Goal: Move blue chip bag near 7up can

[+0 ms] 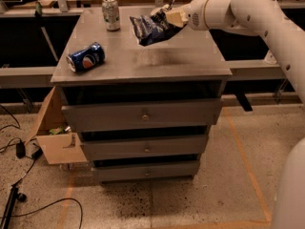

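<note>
The blue chip bag [149, 29] is a crumpled navy foil bag with white print. It hangs in the air above the back middle of the grey cabinet top [157, 63]. My gripper [167, 17] reaches in from the right and is shut on the bag's upper right edge. The 7up can [111, 14], silver-grey with green markings, stands upright at the back left of the top, a short way left of the bag.
A blue Pepsi can [86, 57] lies on its side at the front left of the top. The cabinet has several drawers [143, 114]. A cardboard box [56, 137] sits on the floor at the left, with cables beside it.
</note>
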Controlling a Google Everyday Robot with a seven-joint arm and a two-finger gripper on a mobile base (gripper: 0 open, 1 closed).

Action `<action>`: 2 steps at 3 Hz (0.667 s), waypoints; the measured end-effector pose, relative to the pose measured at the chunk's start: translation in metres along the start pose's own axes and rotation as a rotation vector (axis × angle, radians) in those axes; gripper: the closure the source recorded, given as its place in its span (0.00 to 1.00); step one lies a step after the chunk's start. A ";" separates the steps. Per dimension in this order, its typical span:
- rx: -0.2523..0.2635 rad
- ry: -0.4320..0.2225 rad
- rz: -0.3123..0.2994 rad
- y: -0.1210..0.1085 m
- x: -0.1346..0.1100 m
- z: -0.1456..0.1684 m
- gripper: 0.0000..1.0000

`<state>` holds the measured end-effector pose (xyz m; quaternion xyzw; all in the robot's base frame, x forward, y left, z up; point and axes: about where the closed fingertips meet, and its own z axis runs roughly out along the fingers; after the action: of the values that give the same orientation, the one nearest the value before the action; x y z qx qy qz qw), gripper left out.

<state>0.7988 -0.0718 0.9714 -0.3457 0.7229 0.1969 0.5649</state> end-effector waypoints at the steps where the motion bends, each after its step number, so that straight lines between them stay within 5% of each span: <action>1: 0.087 -0.009 0.031 -0.029 -0.014 0.007 1.00; 2: 0.095 -0.020 0.053 -0.034 -0.026 0.032 1.00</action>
<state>0.8482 -0.0657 0.9903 -0.2972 0.7345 0.1807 0.5826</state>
